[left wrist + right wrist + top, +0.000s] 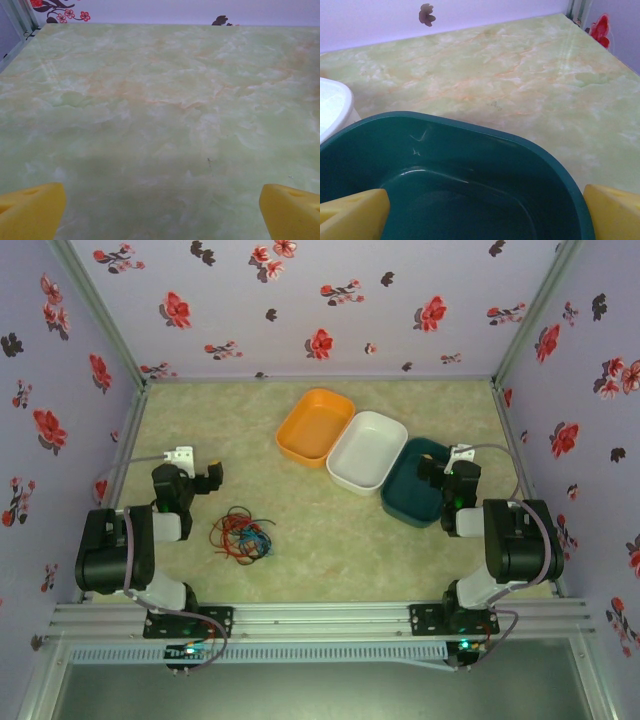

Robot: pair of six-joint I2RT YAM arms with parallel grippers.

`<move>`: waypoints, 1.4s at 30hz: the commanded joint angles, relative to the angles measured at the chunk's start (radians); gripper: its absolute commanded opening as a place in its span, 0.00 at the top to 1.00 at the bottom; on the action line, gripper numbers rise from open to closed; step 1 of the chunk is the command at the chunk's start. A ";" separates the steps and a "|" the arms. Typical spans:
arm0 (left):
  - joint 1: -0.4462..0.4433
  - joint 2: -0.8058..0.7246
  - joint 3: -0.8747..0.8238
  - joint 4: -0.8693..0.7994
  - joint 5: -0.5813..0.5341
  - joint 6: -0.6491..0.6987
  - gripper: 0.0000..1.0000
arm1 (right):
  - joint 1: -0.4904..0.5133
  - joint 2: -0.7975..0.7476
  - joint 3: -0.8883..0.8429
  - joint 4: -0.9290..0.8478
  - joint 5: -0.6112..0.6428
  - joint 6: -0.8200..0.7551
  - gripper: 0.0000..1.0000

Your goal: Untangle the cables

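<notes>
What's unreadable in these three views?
Cables, top view: too small to count strands or trace crossings.
Green tray, top view: its right side is hidden by the right arm; right wrist view: near part cut off by the bottom edge.
White tray, right wrist view: cut off by the left edge.
Left fingers, left wrist view: cut off by the bottom edge.

Table top [160,100]: marble-pattern, smooth, faint sheen.
Green bin [470,150]: glossy plastic, lightly scratched.
White bin [367,450], orange bin [315,426]: smooth plastic.
Front rail [320,618]: bare ribbed metal.
Left gripper [162,212] pads [30,210]: yellow, matt, foam-like.
Cables [243,533]: plastic-sheathed.
</notes>
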 commanded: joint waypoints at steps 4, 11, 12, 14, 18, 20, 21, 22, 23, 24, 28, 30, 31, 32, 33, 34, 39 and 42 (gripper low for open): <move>-0.001 0.014 0.018 0.019 -0.016 0.000 0.00 | -0.002 0.004 0.016 -0.006 0.011 0.000 0.01; -0.003 0.013 0.017 0.020 -0.016 -0.001 0.00 | -0.002 0.004 0.015 -0.006 0.011 0.000 0.01; -0.002 0.013 0.018 0.018 -0.017 -0.001 0.00 | -0.002 0.004 0.015 -0.006 0.011 0.000 0.01; -0.002 0.014 0.018 0.019 -0.016 -0.001 0.00 | -0.002 0.001 0.015 -0.005 0.011 0.000 0.01; -0.001 0.014 0.017 0.018 -0.017 -0.001 0.00 | -0.002 0.000 0.013 -0.002 0.014 0.000 0.01; -0.003 0.014 0.018 0.019 -0.016 -0.001 0.00 | -0.001 -0.002 0.017 -0.013 0.022 0.003 0.01; -0.002 0.013 0.018 0.019 -0.015 -0.001 0.00 | -0.002 -0.002 0.016 -0.009 0.022 0.002 0.01; -0.003 0.014 0.018 0.019 -0.016 -0.001 0.00 | -0.002 -0.003 0.019 -0.015 0.023 0.002 0.01; -0.002 0.013 0.018 0.020 -0.015 -0.001 0.00 | -0.002 -0.002 0.020 -0.019 0.022 0.003 0.01; -0.002 0.014 0.016 0.022 -0.016 -0.001 0.00 | -0.002 -0.005 0.023 -0.027 0.023 0.003 0.01; -0.001 0.012 0.015 0.024 -0.016 -0.002 0.00 | -0.002 -0.022 0.033 -0.056 0.026 0.003 0.01; -0.002 0.010 0.014 0.024 -0.019 -0.006 0.00 | -0.002 -0.043 0.034 -0.074 0.027 0.003 0.01; -0.002 0.004 0.015 0.019 -0.022 -0.007 0.00 | -0.002 -0.058 0.036 -0.085 0.030 0.005 0.01; -0.001 -0.010 0.015 0.012 -0.023 -0.008 0.00 | -0.002 -0.072 0.039 -0.105 0.036 0.007 0.01; -0.001 -0.028 0.015 -0.005 -0.027 -0.010 0.00 | -0.002 -0.087 0.045 -0.131 0.046 0.010 0.01; -0.002 -0.050 0.019 -0.027 -0.027 -0.009 0.00 | -0.002 -0.102 0.050 -0.150 0.057 0.014 0.01; -0.002 -0.209 0.026 -0.173 -0.056 -0.014 0.00 | 0.000 -0.195 0.080 -0.280 0.105 0.034 0.01; -0.002 -0.330 0.030 -0.288 -0.107 -0.121 0.00 | 0.001 -0.261 0.096 -0.358 0.113 0.045 0.01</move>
